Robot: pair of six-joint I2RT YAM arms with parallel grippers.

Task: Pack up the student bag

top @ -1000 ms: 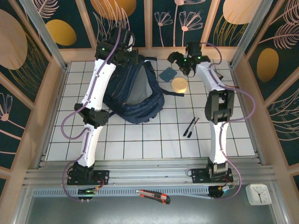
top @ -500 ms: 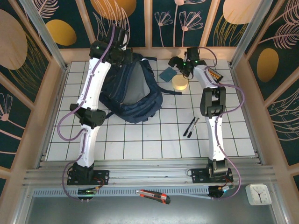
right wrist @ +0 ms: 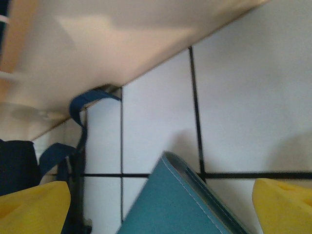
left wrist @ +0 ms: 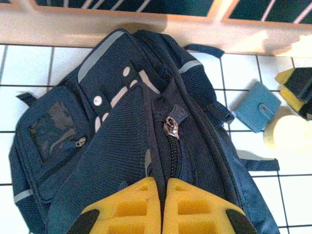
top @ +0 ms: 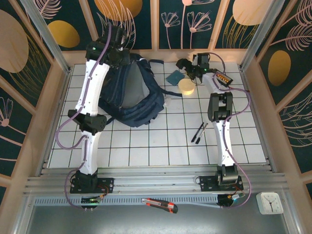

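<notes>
The student bag [top: 131,95] lay far-left on the surface [top: 161,146], its long axis running away from the bases. The left tool [left wrist: 158,204], pressed together, pinched its zip seam. The right tool [right wrist: 158,204], spread, framed the blue wallet [right wrist: 183,212] just beside the bag. The overhead view left that framing unclear.
</notes>
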